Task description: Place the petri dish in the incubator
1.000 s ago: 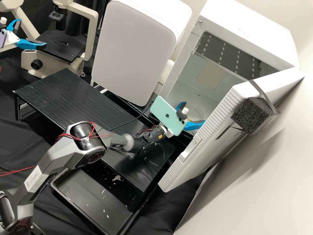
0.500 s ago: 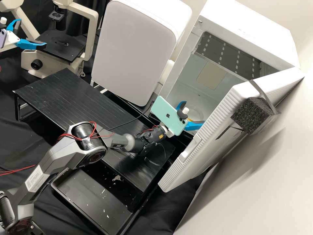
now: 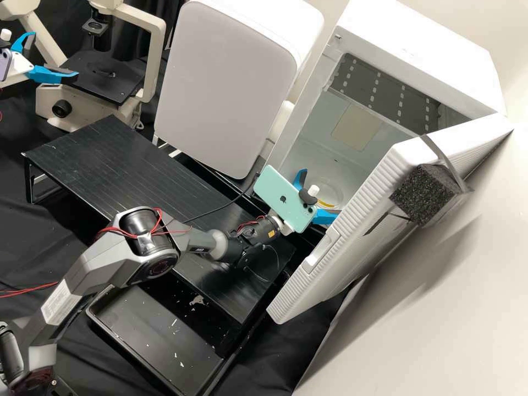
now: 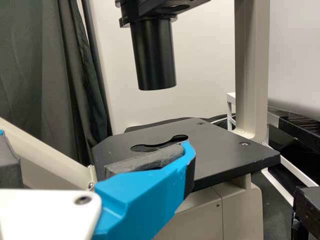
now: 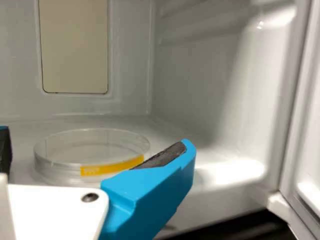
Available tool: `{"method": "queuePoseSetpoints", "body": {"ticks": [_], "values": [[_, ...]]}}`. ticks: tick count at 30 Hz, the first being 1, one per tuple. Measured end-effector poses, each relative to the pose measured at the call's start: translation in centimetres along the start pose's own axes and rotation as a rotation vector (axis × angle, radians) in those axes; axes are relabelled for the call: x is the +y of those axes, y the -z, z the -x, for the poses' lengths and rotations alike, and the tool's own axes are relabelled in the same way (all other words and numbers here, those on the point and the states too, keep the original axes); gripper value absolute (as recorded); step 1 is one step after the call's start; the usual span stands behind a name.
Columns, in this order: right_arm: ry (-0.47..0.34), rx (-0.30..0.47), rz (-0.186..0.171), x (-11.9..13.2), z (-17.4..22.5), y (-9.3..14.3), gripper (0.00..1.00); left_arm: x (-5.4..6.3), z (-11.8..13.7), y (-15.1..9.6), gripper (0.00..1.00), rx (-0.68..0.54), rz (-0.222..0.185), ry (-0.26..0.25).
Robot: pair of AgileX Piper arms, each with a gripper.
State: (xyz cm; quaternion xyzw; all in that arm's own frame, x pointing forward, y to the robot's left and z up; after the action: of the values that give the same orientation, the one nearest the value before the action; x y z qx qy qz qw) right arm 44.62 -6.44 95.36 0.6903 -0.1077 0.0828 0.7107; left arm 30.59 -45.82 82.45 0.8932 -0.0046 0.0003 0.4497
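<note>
In the high view my right gripper (image 3: pixel 320 192) stands open at the incubator's (image 3: pixel 411 37) doorway, with the clear petri dish (image 3: pixel 331 187) lying flat on the chamber floor just beyond. From the right wrist view, the dish (image 5: pixel 92 147) with its yellow label rests past the spread fingers of the right gripper (image 5: pixel 94 137); whether a finger touches it, I cannot tell. My left gripper (image 3: pixel 55 54) is at the microscope stage at the upper left, open and holding nothing. The left wrist view has this left gripper (image 4: pixel 95 140) in front of the black stage (image 4: pixel 225 155).
The incubator door (image 3: pixel 352 220) stands open to the right of the right gripper, with a black foam block (image 3: pixel 422 192) on it. A grey-white panelled unit (image 3: pixel 225 82) is left of the opening. Below are a black raised platform (image 3: pixel 104 159) and a black tray (image 3: pixel 159 335).
My right gripper has drawn back a little from inside the incubator, its fingers staying apart, and more of the dish's yellow label shows. The left gripper has kept still.
</note>
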Motion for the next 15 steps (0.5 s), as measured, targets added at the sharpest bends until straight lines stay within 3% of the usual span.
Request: {"method": "queuePoseSetpoints", "body": {"ticks": [6,15], "values": [[-0.012,0.053,0.024,1.2,2.1,0.5,1.0,0.0,0.0,0.0,1.0,0.0,0.0,0.0],[-0.077,0.155,-0.019,3.4,5.7,1.0,1.0,0.0,0.0,0.0,1.0,0.0,0.0,0.0]]}}
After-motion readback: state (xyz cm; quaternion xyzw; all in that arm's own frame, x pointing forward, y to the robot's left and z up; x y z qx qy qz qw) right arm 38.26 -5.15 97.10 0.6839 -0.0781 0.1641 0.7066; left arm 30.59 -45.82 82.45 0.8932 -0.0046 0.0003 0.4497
